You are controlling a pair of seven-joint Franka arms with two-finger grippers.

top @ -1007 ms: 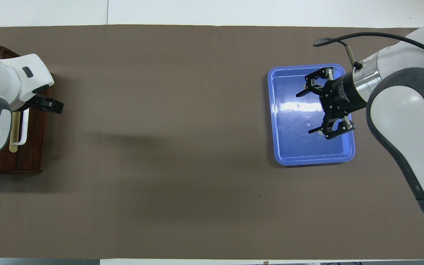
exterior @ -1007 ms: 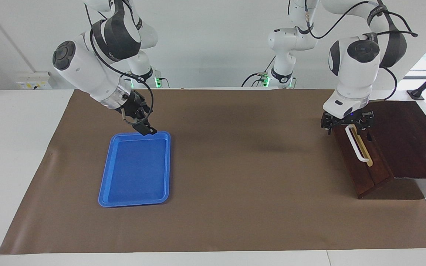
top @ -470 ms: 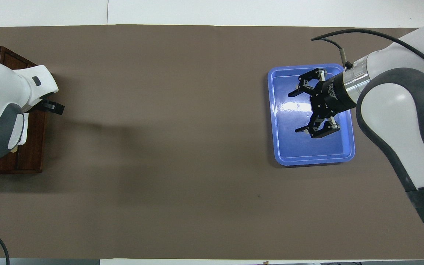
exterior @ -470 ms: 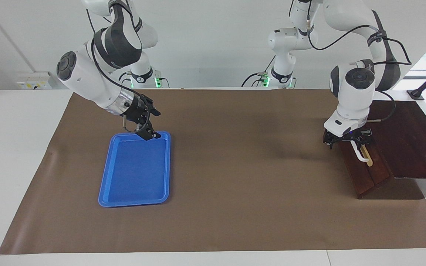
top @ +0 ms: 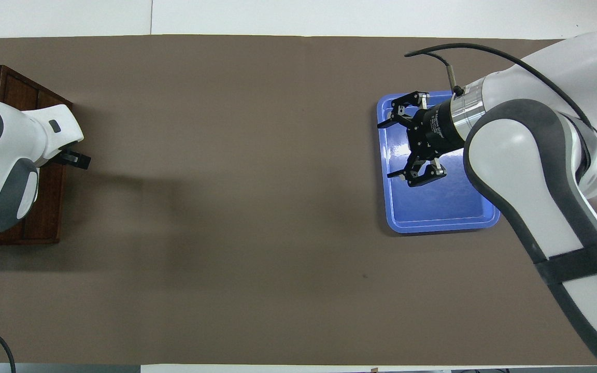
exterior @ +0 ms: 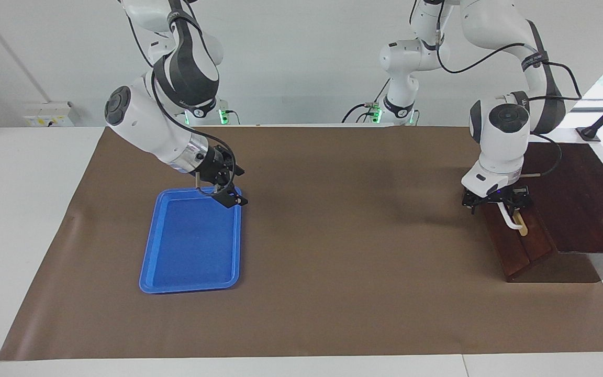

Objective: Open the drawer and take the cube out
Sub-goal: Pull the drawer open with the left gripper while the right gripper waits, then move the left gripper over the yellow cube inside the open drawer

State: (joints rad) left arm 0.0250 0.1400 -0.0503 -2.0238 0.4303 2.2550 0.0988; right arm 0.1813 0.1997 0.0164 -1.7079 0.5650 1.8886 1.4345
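The dark brown drawer (exterior: 517, 246) is closed in its wooden box (exterior: 581, 199) at the left arm's end of the table. My left gripper (exterior: 496, 202) is down at the middle of the white bar handle (exterior: 512, 223). In the overhead view the left arm covers most of the drawer (top: 44, 207), and the left gripper (top: 74, 159) shows at its edge. My right gripper (exterior: 228, 195) is open and empty, over the edge of the blue tray (exterior: 191, 246) nearer the table's middle. It also shows in the overhead view (top: 387, 150). The cube is hidden.
The blue tray (top: 441, 225) lies empty on the brown mat (exterior: 343, 251) toward the right arm's end. The mat covers most of the white table (exterior: 24, 209).
My left gripper has come down to the handle's middle. My right gripper has moved from over the tray's inside toward its edge nearer the table's middle.
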